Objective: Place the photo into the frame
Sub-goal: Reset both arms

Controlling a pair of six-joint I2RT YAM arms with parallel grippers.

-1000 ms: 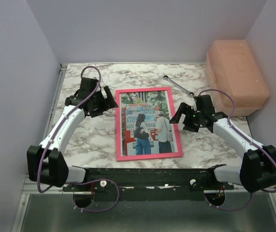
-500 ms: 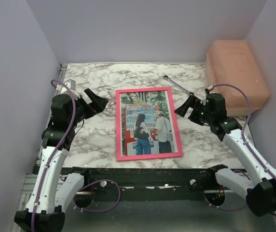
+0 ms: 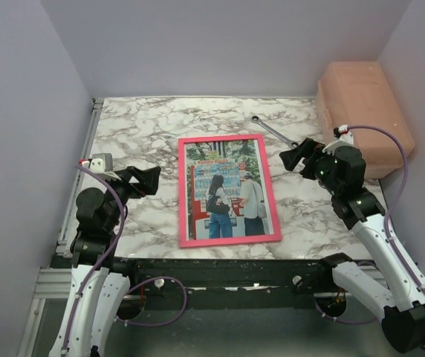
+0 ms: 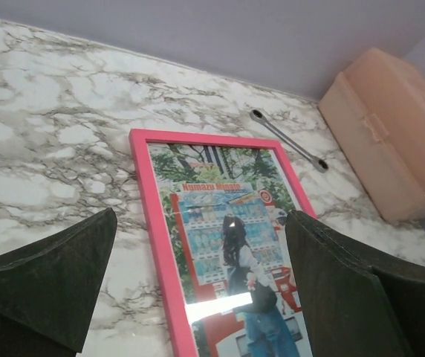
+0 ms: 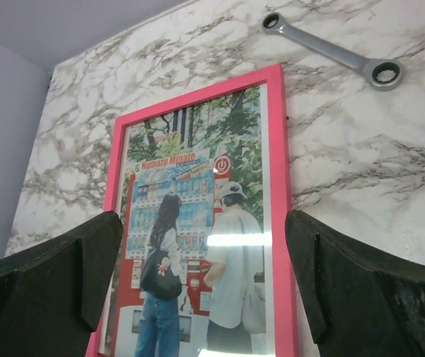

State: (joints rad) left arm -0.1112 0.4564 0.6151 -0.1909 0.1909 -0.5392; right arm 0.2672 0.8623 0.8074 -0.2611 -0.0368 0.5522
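The photo (image 3: 227, 197), a glossy print of two people in jeans facing red-and-white vending machines under green trees, sits face up inside the frame (image 3: 181, 193). It fills the opening, with the bright pink border showing on all four sides. A streak of glare crosses the picture in both wrist views. The frame lies flat near the middle of the marble-patterned desk (image 3: 146, 126), its long sides running away from the arms and its near end turned slightly to the right. Just beyond its far right corner, not touching it, a metal wrench (image 3: 274, 132) lies at a slant. At the far right of the desk stands a salmon-pink box (image 3: 362, 115) with its lid closed, so its contents cannot be seen. The left gripper (image 3: 144, 181) hangs off to the left of the frame, raised above the desk, its fingers spread wide and holding nothing. The right gripper (image 3: 299, 152) hangs to the right of the frame's far end, near the wrench, likewise spread wide and empty.
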